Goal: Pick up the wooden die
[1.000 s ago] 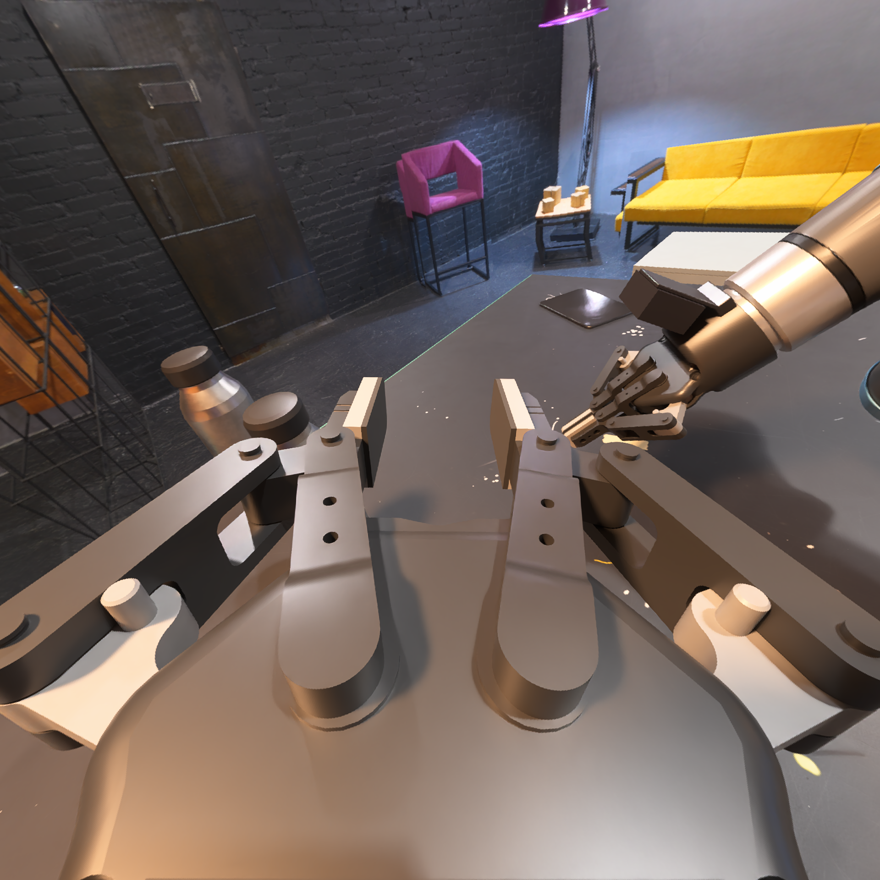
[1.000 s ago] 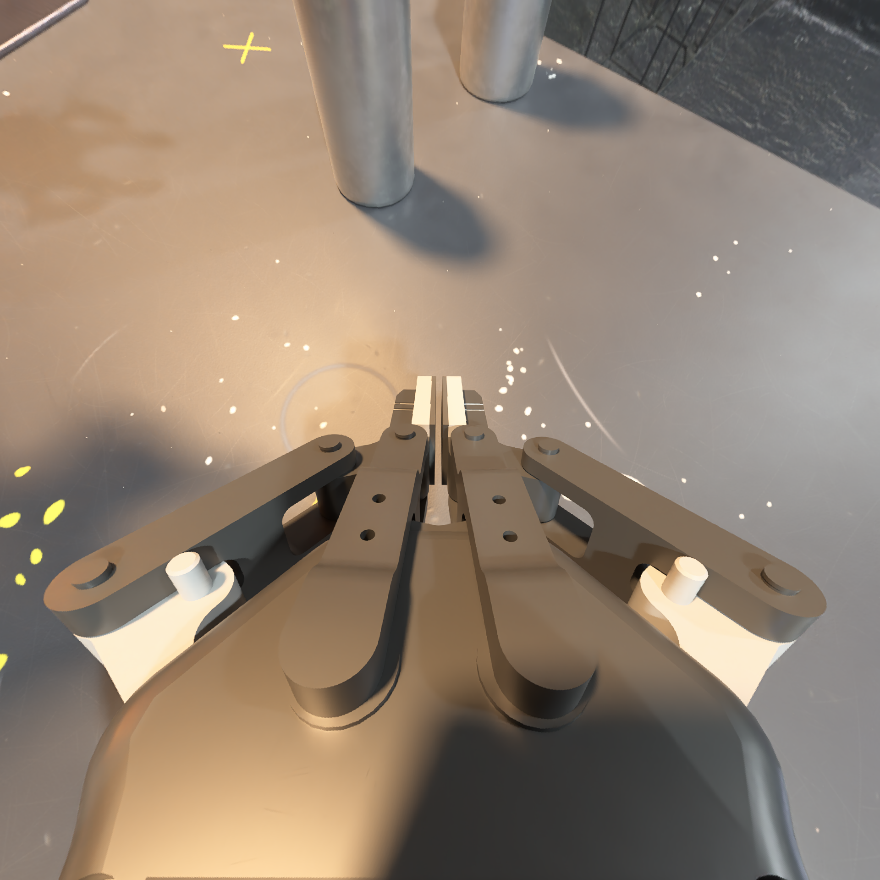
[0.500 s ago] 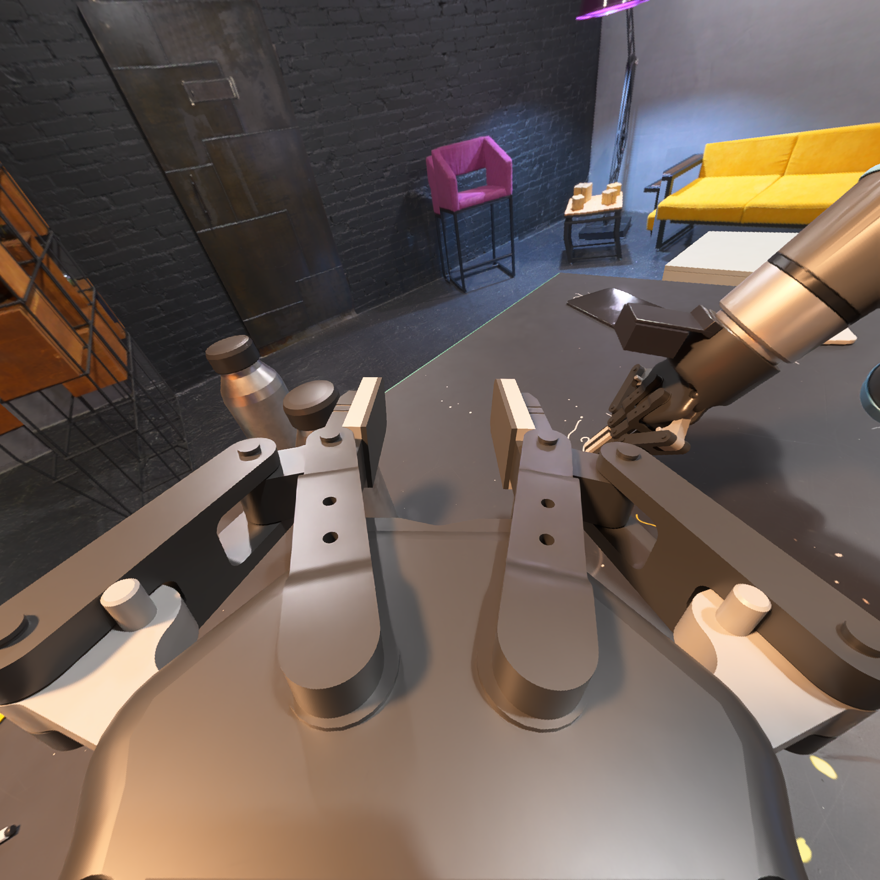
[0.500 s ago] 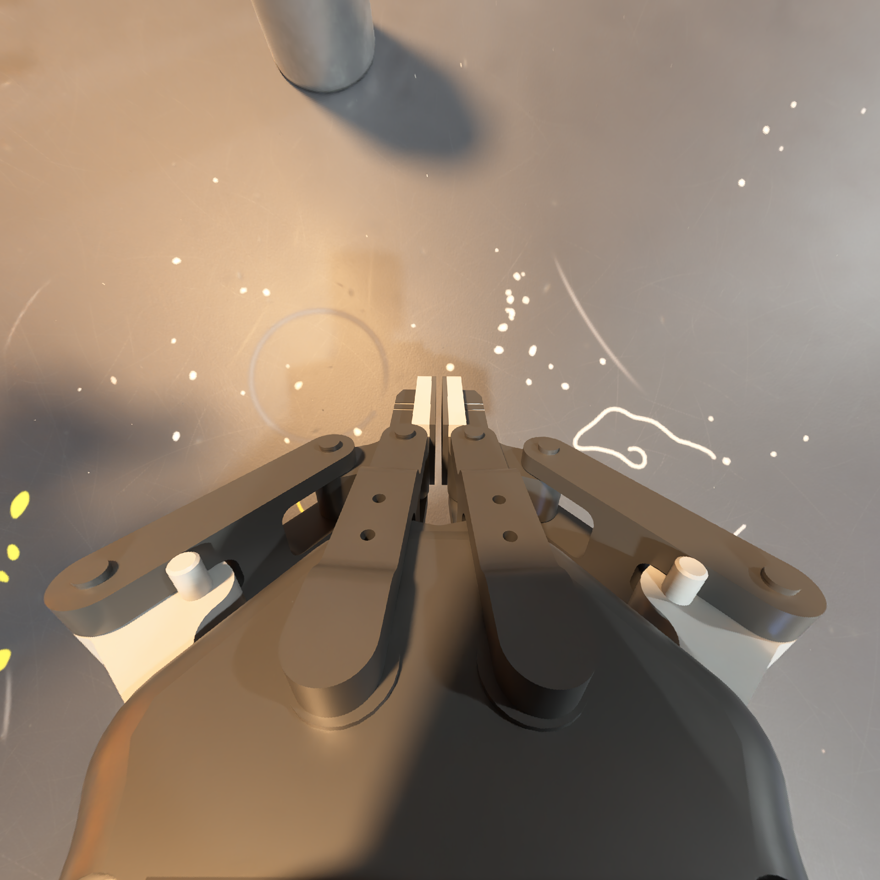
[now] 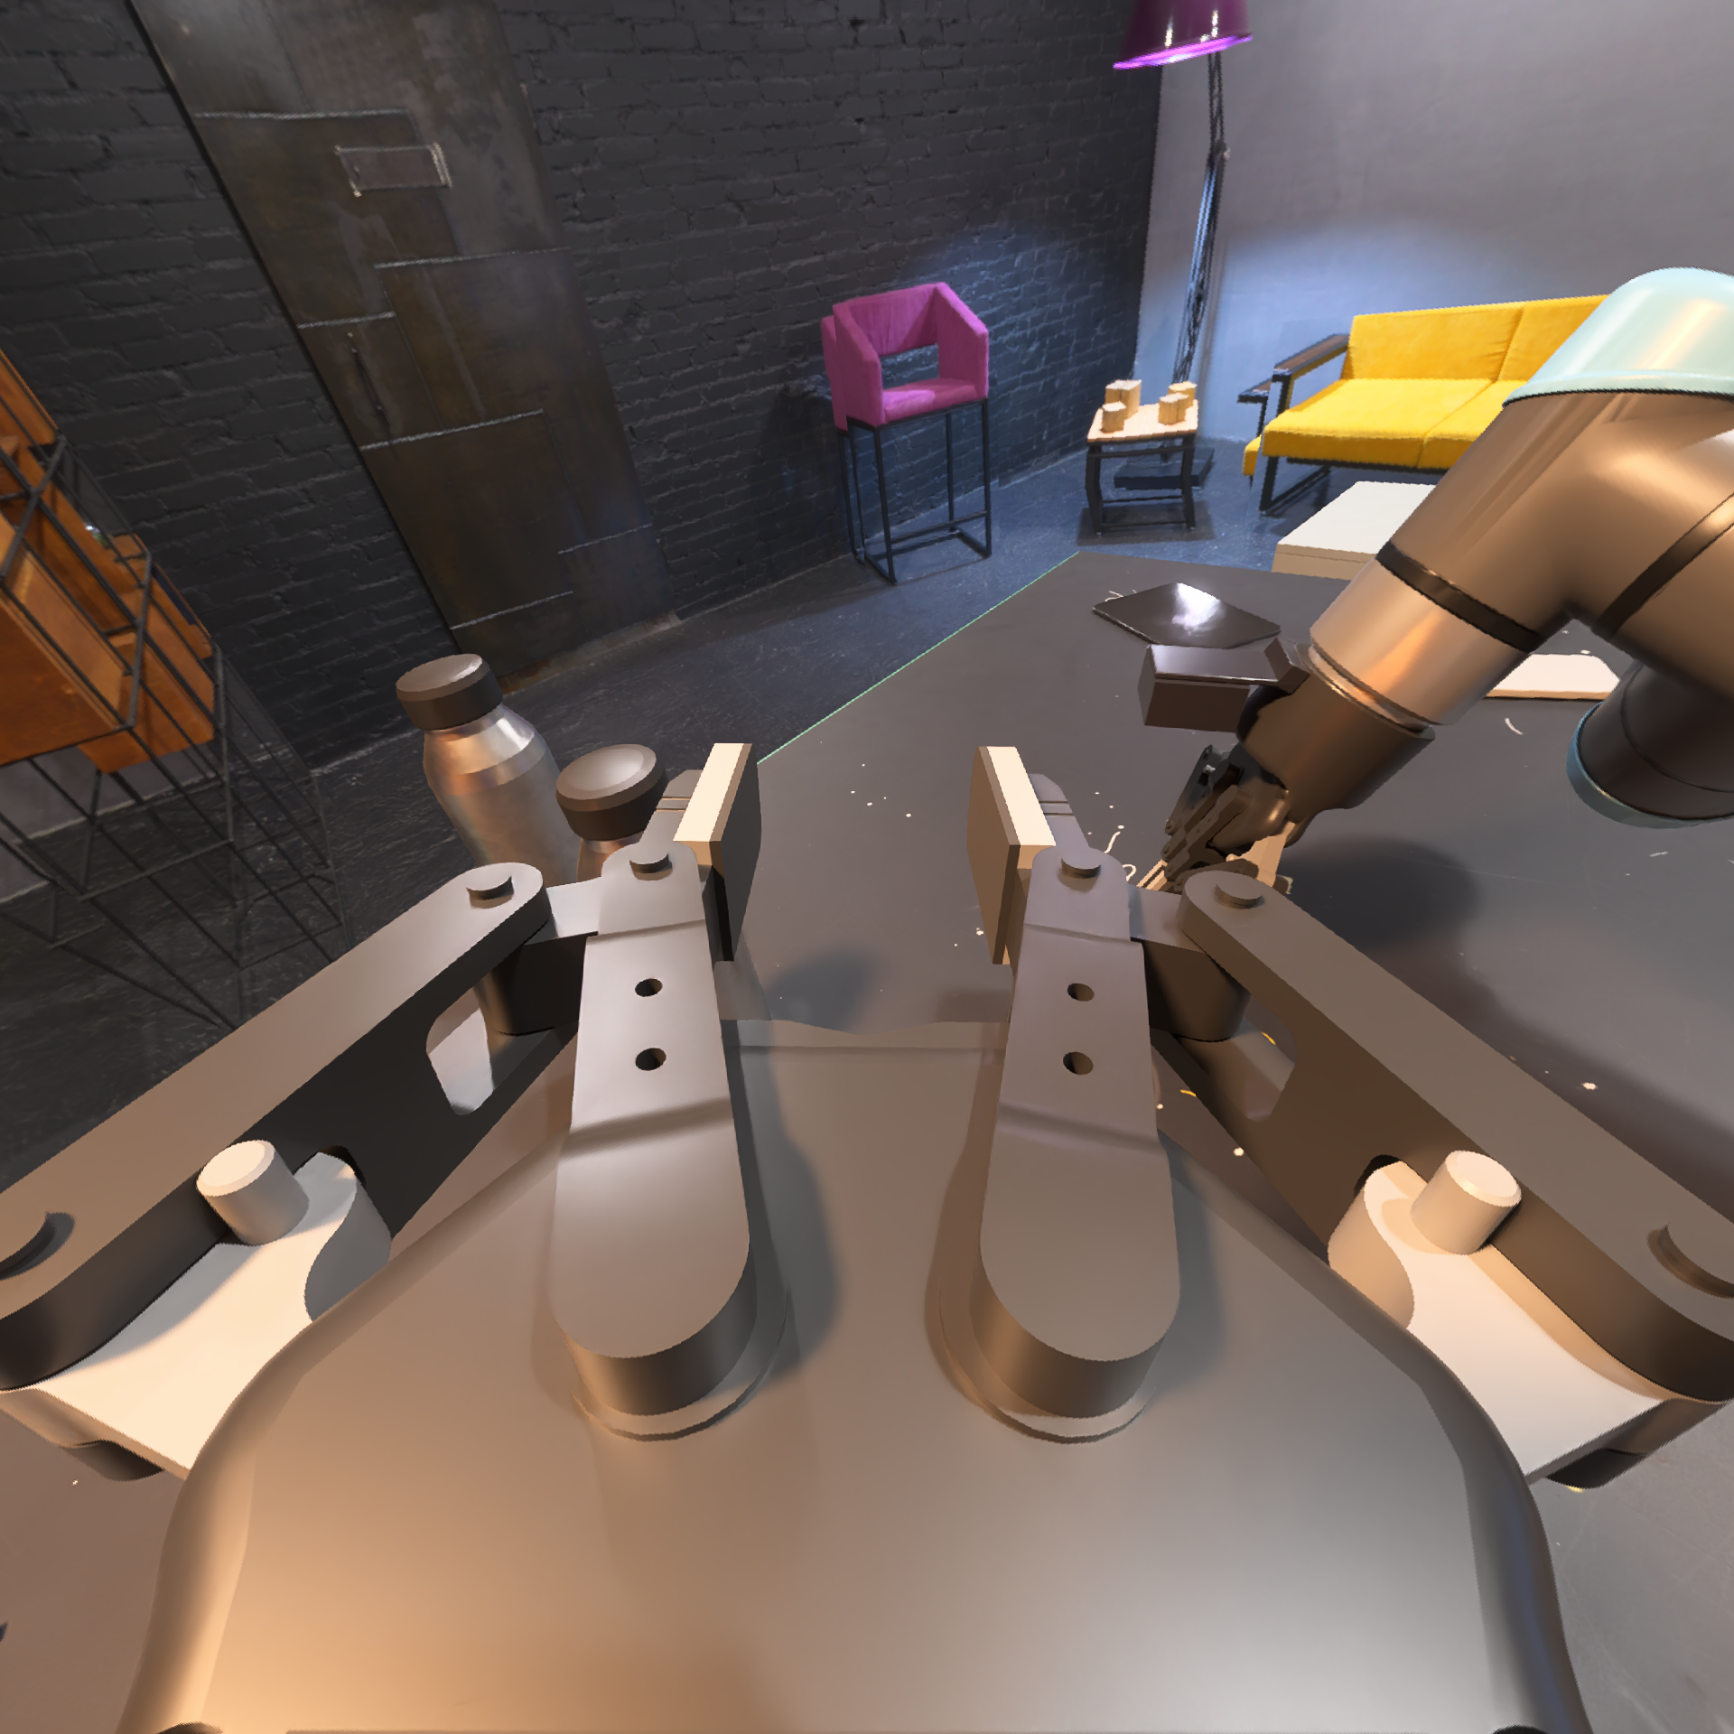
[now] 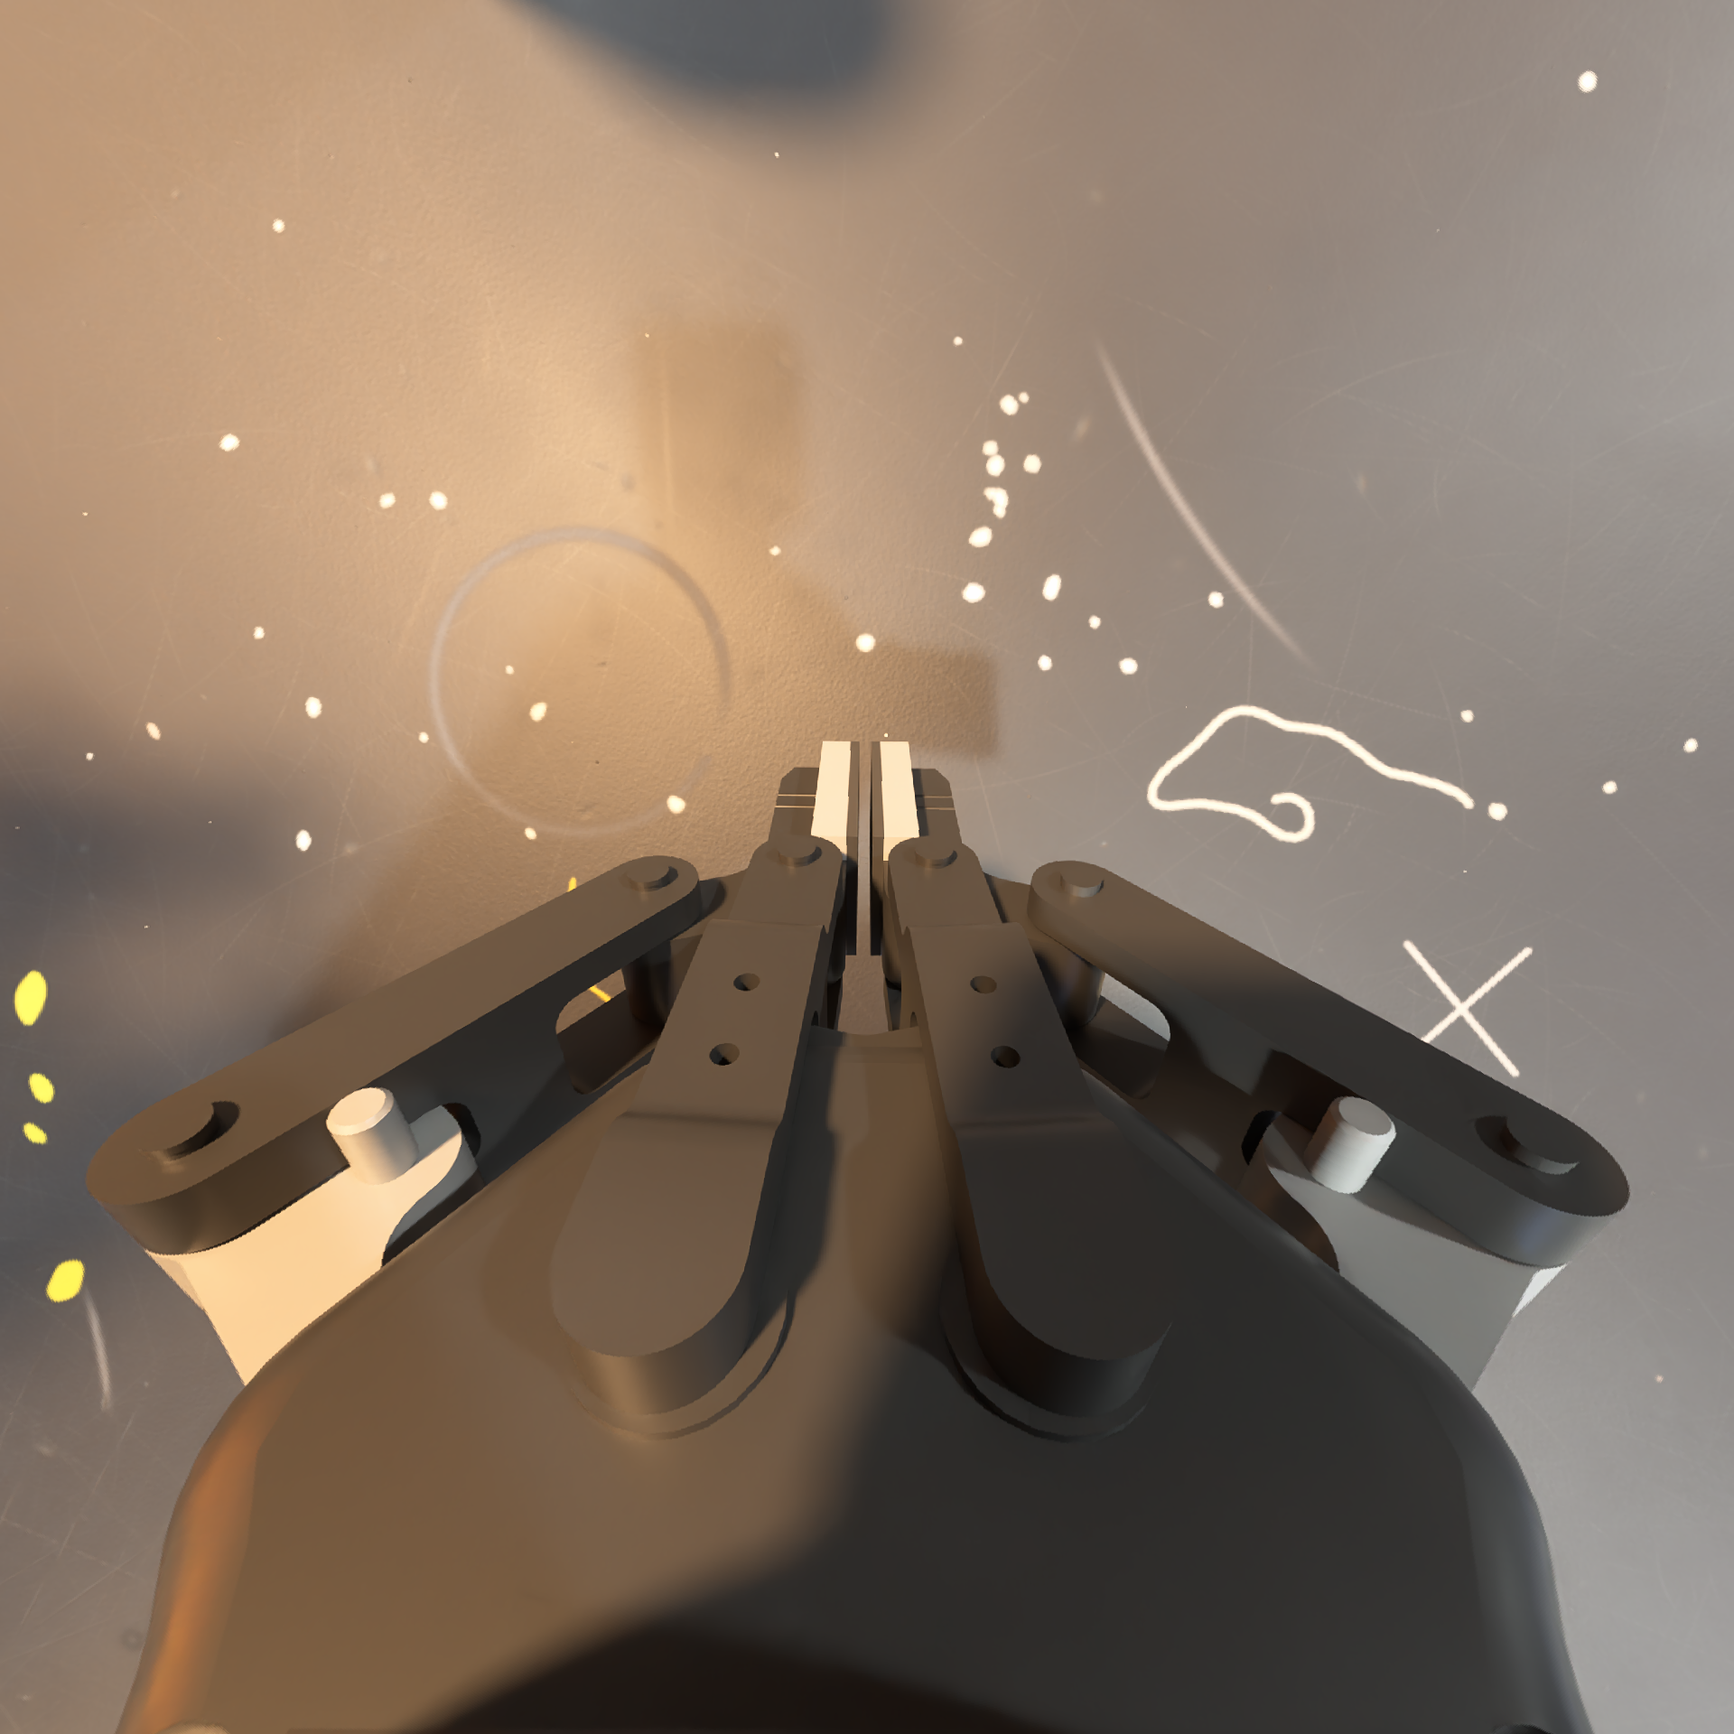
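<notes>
No wooden die shows in either view. My left gripper [image 5: 859, 798] is open and empty, held above the grey table [image 5: 891, 713] and looking across it. My right gripper [image 6: 865, 779] is shut with nothing visible between its pads [image 6: 835, 788], and it points steeply down, close to the speckled tabletop [image 6: 1220, 281]. It also shows in the left wrist view [image 5: 1196, 844], low over the table just right of my left gripper's right finger, on its silver arm [image 5: 1464, 610].
Two metal bottles with dark caps [image 5: 483, 751] [image 5: 610, 798] stand near the table's left edge, behind my left finger. A dark flat hexagonal plate [image 5: 1187, 615] and a white flat piece [image 5: 1548, 676] lie at the far end. A joint of the right arm shows at the right.
My right gripper has tipped downward and come closer to the tabletop, still shut; the bottles have left its view. The left wrist view has shifted slightly, with the gripper still open.
</notes>
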`<state>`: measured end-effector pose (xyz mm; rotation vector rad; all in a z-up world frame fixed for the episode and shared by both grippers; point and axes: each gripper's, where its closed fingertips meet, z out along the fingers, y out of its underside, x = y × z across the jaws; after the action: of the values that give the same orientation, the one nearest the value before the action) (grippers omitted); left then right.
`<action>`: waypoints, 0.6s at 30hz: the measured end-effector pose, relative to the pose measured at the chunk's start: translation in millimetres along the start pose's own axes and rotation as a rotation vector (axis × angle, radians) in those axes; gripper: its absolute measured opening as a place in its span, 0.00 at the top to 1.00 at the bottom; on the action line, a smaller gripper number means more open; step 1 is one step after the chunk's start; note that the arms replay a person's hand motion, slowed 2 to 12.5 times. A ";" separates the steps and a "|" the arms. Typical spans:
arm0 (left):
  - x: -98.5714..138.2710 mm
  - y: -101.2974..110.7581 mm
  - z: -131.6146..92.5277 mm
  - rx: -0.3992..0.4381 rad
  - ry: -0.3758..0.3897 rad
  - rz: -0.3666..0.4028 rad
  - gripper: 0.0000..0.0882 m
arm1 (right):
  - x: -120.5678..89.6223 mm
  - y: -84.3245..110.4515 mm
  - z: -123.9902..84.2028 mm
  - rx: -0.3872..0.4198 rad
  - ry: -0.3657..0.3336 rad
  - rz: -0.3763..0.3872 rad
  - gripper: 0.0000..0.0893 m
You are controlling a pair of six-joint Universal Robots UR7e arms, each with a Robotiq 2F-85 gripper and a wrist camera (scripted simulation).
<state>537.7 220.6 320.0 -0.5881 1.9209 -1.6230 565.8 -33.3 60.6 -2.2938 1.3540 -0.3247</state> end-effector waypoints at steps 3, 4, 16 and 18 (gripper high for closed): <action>-0.1 -0.2 -2.0 0.000 0.008 -0.007 0.54 | 1.9 1.1 1.3 -0.021 0.005 0.011 0.98; -0.1 -0.3 -2.6 0.000 0.011 -0.009 0.54 | 2.6 1.5 1.7 -0.028 0.007 0.015 0.98; -1.0 0.6 -9.3 -0.011 0.032 -0.021 0.54 | 12.9 4.5 3.2 -0.095 0.050 0.041 0.98; -1.3 0.8 -10.4 -0.013 0.033 -0.021 0.54 | 14.2 5.0 3.0 -0.105 0.056 0.046 0.98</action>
<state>531.9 229.2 320.6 -0.5917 1.9571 -1.6440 570.1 -47.0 55.1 -2.3500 1.4819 -0.3114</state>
